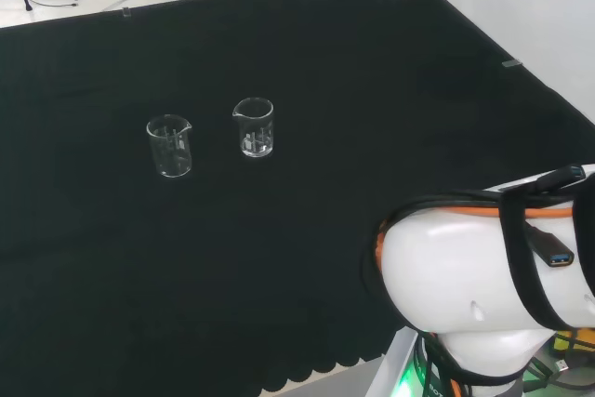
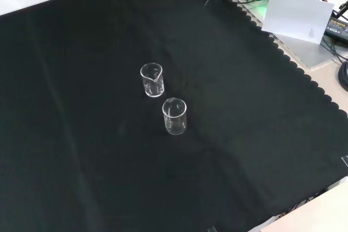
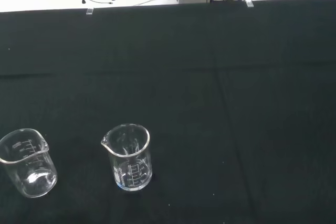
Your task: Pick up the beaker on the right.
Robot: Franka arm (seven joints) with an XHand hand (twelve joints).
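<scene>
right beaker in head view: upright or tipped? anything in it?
Upright: the right beaker stands on its base, rim up, on the black cloth. It looks empty; no liquid shows.

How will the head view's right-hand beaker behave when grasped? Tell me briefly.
The right beaker looks empty, so it is probably light. Its clear, smooth wall suggests it may be slippery and breakable. Standing upright on the black cloth, apart from the left beaker, it might tip if nudged high.

Two clear glass beakers [image 1: 253, 127] [image 1: 169, 146] with white markings stand on a black cloth [image 1: 325, 62] with a scalloped edge.
</scene>
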